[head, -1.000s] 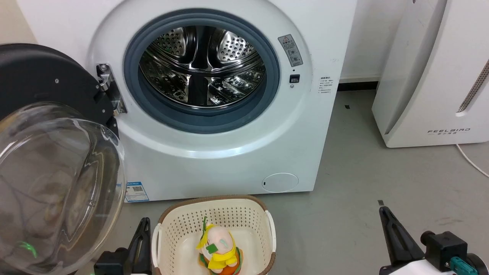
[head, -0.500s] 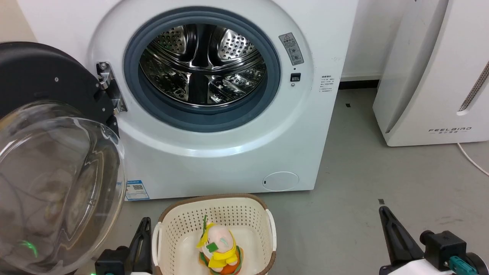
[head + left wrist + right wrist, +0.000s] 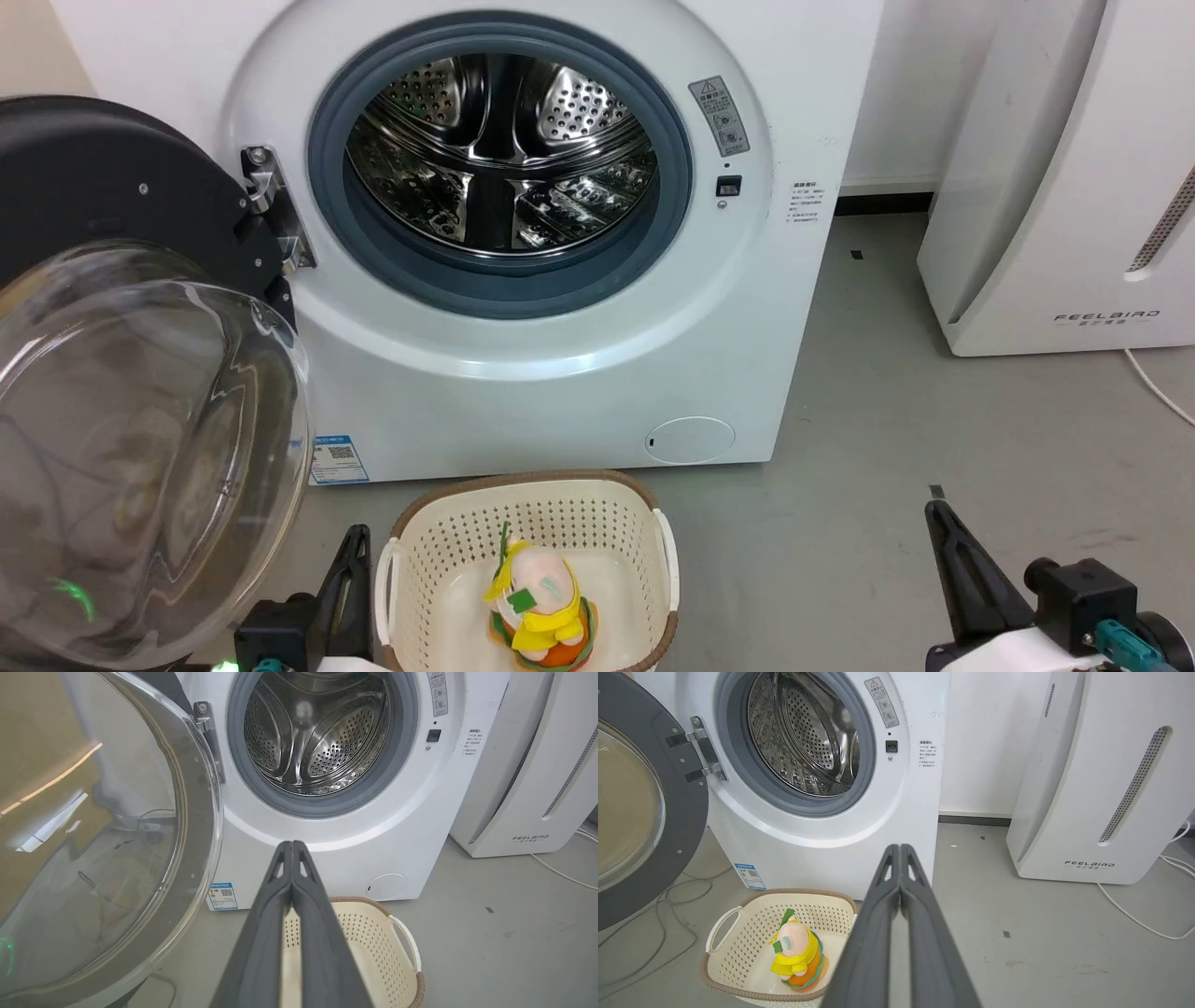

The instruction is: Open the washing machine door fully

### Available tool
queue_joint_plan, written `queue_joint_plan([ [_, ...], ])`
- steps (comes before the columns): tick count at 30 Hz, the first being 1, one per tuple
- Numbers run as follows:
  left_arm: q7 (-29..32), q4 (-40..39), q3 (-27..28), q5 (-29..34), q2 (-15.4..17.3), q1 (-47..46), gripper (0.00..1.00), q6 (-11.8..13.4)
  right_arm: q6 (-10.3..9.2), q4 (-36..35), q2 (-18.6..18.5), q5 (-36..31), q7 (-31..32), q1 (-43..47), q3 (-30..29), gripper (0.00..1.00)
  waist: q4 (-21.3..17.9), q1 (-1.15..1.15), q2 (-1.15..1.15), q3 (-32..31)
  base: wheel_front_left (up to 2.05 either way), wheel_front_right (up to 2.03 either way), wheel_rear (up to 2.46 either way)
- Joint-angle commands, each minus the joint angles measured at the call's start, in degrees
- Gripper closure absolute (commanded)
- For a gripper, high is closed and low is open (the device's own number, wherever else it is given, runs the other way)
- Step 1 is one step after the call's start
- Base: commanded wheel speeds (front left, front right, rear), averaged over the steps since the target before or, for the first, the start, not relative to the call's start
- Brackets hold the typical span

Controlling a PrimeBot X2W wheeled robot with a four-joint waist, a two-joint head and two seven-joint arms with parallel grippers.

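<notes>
- The washing machine (image 3: 560, 392) stands with its drum (image 3: 504, 159) exposed.
- The washing machine door (image 3: 140, 373) hangs swung out on the hinge (image 3: 271, 215) at the robot's left, well clear of the mouth, glass bowl bulging toward the robot.
- A cream basket (image 3: 523, 481) sits just before the machine.
- The left gripper (image 3: 292, 843) and right gripper (image 3: 900, 847) both have fingers pressed together, holding nothing.
- A plush toy (image 3: 534, 607) lies in the basket.

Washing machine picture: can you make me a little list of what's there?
Washing machine door: swung wide open, left side
Washing machine: white, mouth uncovered
Drum: shiny steel, looks empty
Basket: on floor in front
Toy: sitting in basket, yellow clothing
Left pincer: shut, holding nothing
Right pincer: shut, holding nothing
</notes>
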Motion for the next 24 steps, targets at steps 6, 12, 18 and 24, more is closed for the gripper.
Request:
queue_joint_plan([
  [6, 0.71, -0.48, 0.85, 1.20, -0.65, -1.45, 1.00, -0.87, 0.01, 0.31, 0.05, -0.88, 0.26, -1.38, -0.07, 1.00, 0.20, 0.00, 0.00, 0.15, 0.00, 0.00, 0.00],
  [12, 1.19, -0.64, 1.29, 1.73, -1.02, -1.68, 1.00, -1.26, 0.02, 0.43, 0.06, -1.08, 0.36, -1.65, -0.09, 1.00, 0.36, 0.00, 0.00, 0.27, 0.00, 0.00, 0.00],
  [18, 1.77, -0.83, 1.81, 2.37, -1.45, -1.96, 1.00, -1.74, 0.02, 0.56, 0.06, -1.33, 0.46, -1.97, -0.12, 1.00, 0.54, 0.00, 0.00, 0.41, 0.00, 0.00, 0.00],
  [24, 2.54, -1.09, 2.51, 3.21, -2.03, -2.33, 1.00, -2.37, 0.02, 0.74, 0.07, -1.65, 0.61, -2.40, -0.17, 1.00, 0.78, 0.00, 0.00, 0.59, 0.00, 0.00, 0.00],
])
